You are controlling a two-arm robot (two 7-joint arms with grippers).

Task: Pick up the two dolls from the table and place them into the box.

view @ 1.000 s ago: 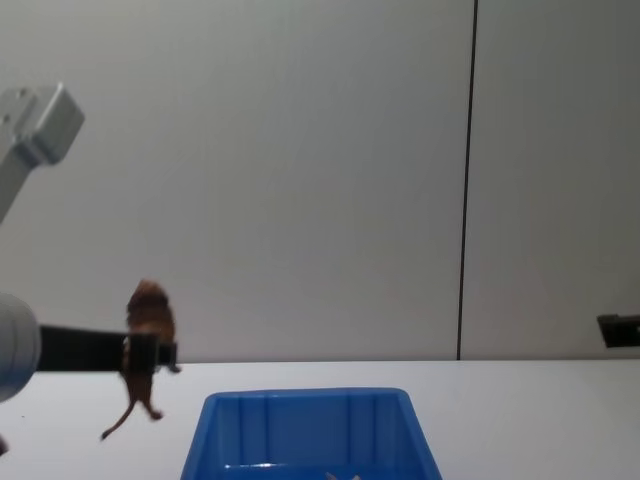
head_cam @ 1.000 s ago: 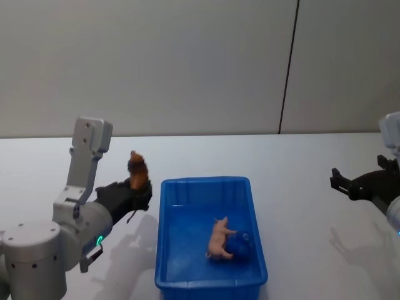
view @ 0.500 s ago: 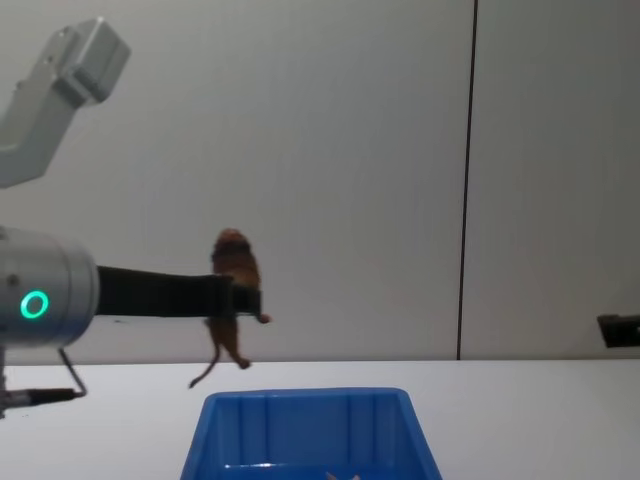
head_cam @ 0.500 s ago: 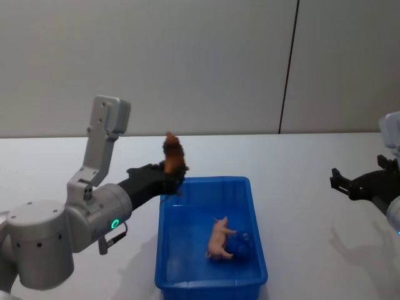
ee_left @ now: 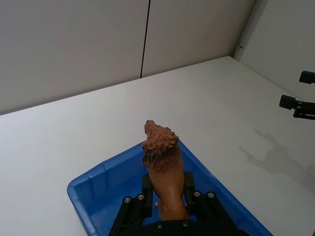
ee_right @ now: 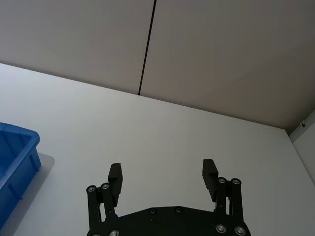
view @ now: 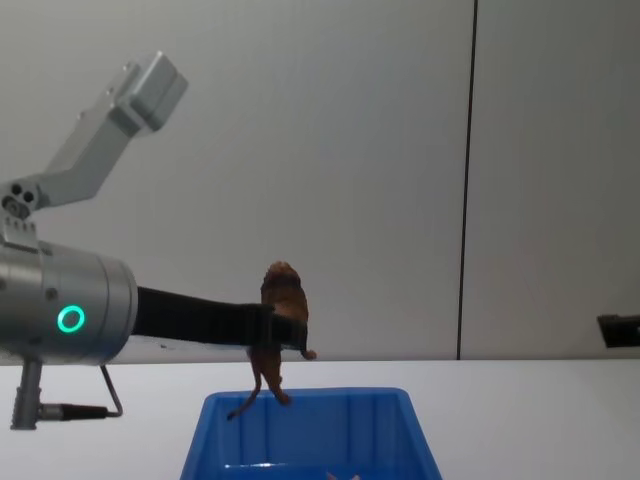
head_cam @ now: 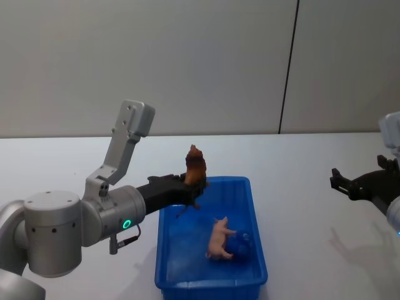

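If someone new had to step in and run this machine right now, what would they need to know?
Left gripper: shut on the brown doll, holding it upright in the air above the far left part of the blue box.
Right gripper: open, holding nothing, parked over the white table well off to the right of the box.
Done: the pink doll already lies inside the box, toward its near right part.
Left to do: bring the brown doll fully over the box interior, probably lower it a little, and open the jaws so it drops in beside the pink one.
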